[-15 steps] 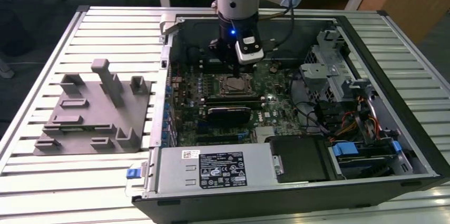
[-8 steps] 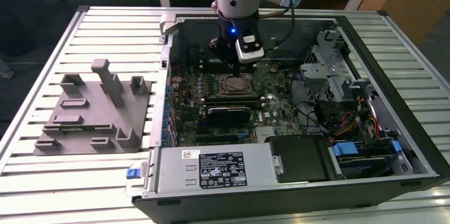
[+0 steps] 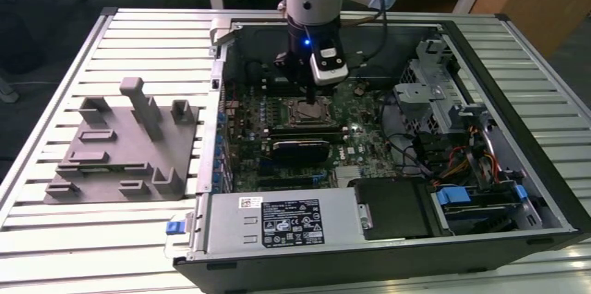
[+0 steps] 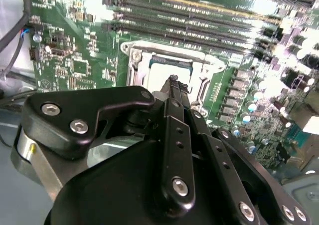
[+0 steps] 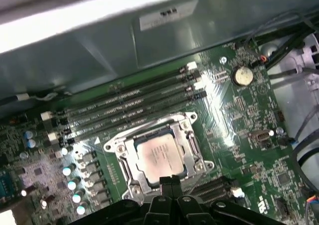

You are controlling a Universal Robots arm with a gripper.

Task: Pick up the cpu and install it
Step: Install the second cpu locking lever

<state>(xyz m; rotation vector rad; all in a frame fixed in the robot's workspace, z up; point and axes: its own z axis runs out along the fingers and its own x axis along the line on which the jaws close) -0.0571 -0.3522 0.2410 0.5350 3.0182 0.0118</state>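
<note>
The cpu [image 5: 158, 155], a square chip with a shiny silver top, lies flat inside the metal-framed socket [image 5: 117, 148] on the green motherboard [image 5: 239, 130]. In the second wrist view the cpu [image 4: 158, 78] shows as a bright patch in the socket [image 4: 130, 60], partly hidden behind the fingers. My gripper [image 5: 168, 181] hovers at the cpu's near edge with its two black fingertips pressed together and nothing between them. In the exterior view the gripper [image 3: 312, 104] hangs straight down over the socket [image 3: 305, 112] inside the open computer case. The second wrist view has the gripper [image 4: 173, 81] tip just over the chip's edge.
A grey plastic fixture block [image 3: 120, 149] stands on the slatted table at the exterior view's left. Inside the case are memory slots [image 5: 129, 110], a coin battery [image 5: 242, 76], a power supply [image 3: 286, 221], a drive cage [image 3: 434, 93] and loose cables [image 3: 461, 162].
</note>
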